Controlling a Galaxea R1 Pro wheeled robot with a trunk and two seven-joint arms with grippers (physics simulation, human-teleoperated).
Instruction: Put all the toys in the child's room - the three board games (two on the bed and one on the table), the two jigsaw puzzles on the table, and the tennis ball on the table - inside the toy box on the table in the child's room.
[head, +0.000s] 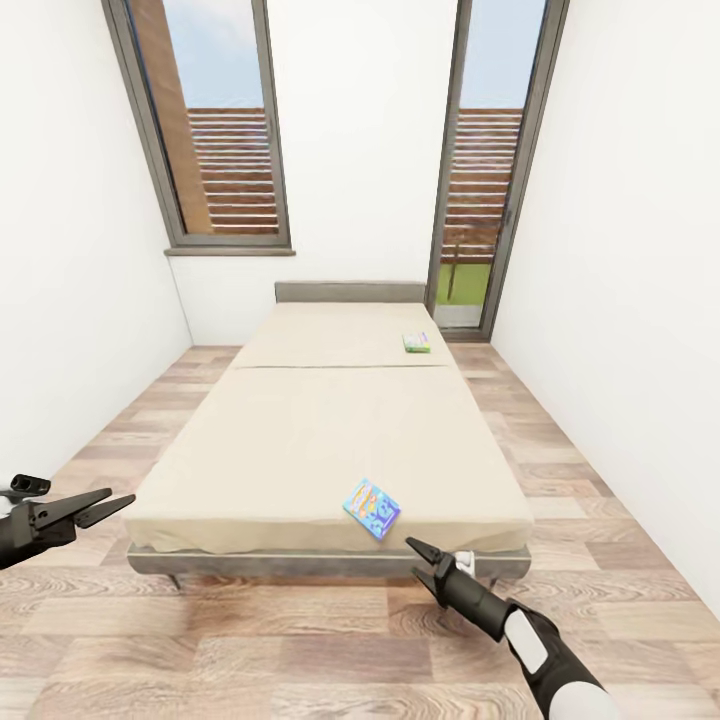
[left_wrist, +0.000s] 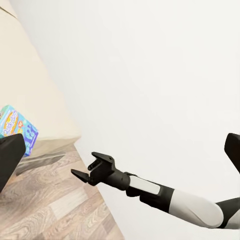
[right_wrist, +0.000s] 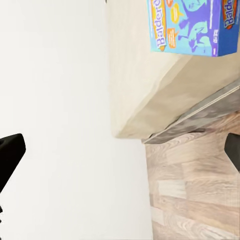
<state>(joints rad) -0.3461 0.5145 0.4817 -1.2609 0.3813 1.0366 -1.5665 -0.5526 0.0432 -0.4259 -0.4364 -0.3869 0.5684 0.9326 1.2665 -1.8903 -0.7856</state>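
I'm facing the bed (head: 330, 430), the biggest thing here. On it, a blue board game (head: 372, 508) lies near the foot edge; a green-edged one (head: 417, 342) sits toward the headboard. My left end effector (head: 100, 505) and right end effector (head: 420, 561) hover off the foot, fingers apart, empty.

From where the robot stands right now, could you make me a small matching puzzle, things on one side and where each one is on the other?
Things:
1. blue board game
2. green board game
3. right gripper
4. headboard

Places:
A. far end of the bed, against the wall
B. over the wood floor, just short of the bed's foot
C. on the cover near the bed's foot edge
D. on the cover near the far end

Pairs: 1-C, 2-D, 3-B, 4-A
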